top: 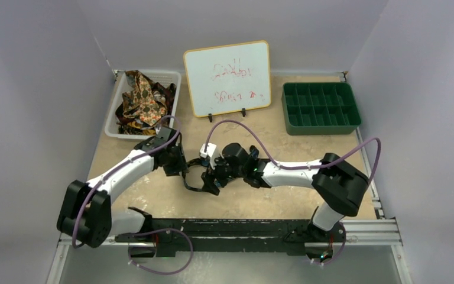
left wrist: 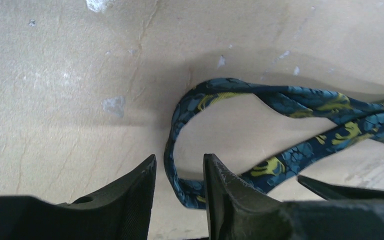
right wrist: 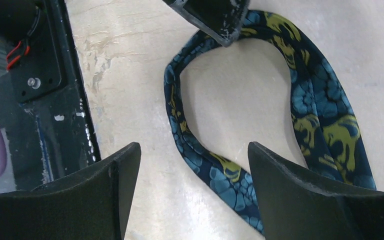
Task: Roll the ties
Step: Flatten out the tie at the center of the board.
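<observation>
In the top view the navy tie point(top: 193, 181) is hard to make out. It is only a small dark curl at the middle of the table point(top: 153, 204), and the two wrists cover most of it. Its pattern does not show there. The left wrist view cuts the tie at the right edge of the picture, so its ends are hidden. The right wrist view cuts it at the bottom, where one strand goes under a black finger point(right wrist: 300, 195). The writing on the whiteboard point(top: 227, 77) is too faint to read.

The tie is bent into an open loop and lies flat on the table. In the left wrist view the rounded bend points left, and both strands run from it toward the right, so the long axis goes across the picture.

The left gripper point(left wrist: 180, 157) has its jaws apart. One strand of the loop passes through the gap and is not pinched. The right gripper point(right wrist: 194, 147) stands wide open over the same loop and grips nothing.

The other ties point(top: 145, 100) lie in a heap in the white basket point(top: 166, 74) at the back left corner, close behind the left gripper.
</observation>
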`<action>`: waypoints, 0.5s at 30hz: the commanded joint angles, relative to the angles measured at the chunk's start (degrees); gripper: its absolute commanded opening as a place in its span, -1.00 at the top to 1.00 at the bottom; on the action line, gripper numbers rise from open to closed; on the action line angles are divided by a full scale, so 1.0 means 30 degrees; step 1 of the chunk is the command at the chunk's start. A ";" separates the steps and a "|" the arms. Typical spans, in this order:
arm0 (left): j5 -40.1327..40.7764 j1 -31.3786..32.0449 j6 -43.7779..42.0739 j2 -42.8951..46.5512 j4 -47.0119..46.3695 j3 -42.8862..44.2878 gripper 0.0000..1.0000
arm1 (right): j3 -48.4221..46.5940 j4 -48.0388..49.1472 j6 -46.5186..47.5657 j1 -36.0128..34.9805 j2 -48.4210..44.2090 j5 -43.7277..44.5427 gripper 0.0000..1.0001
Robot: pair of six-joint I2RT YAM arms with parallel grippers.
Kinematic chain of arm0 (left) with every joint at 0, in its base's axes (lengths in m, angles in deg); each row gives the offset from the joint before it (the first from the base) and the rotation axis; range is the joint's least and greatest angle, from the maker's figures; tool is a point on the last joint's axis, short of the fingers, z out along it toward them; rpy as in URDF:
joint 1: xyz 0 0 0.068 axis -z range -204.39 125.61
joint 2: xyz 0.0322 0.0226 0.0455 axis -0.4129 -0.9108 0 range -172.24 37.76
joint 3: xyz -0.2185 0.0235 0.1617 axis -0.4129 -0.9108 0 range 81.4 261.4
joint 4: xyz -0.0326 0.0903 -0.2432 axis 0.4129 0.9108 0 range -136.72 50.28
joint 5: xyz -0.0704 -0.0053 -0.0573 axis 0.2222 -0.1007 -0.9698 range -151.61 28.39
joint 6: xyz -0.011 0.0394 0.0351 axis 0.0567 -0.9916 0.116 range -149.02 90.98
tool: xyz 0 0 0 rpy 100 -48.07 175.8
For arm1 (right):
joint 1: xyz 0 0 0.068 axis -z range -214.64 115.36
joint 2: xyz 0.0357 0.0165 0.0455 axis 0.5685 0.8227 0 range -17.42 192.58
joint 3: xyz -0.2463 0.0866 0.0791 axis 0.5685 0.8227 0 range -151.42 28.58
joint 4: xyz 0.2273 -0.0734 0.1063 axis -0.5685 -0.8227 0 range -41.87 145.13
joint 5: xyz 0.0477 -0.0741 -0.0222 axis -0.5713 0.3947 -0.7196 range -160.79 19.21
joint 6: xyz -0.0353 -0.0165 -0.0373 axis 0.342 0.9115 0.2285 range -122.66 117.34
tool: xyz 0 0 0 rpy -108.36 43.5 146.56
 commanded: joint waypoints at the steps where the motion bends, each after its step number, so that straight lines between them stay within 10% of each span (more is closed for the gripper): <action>1: -0.0137 -0.0135 0.0224 0.2738 0.1201 0.0882 0.24 | 0.0295 0.3236 0.2688 -0.0465 0.0797 -0.0983 -0.60; 15: 0.1879 -0.0162 0.2665 0.9039 0.4224 0.0493 0.21 | 0.0390 0.6275 0.2999 -0.0892 0.3250 -0.0028 -0.23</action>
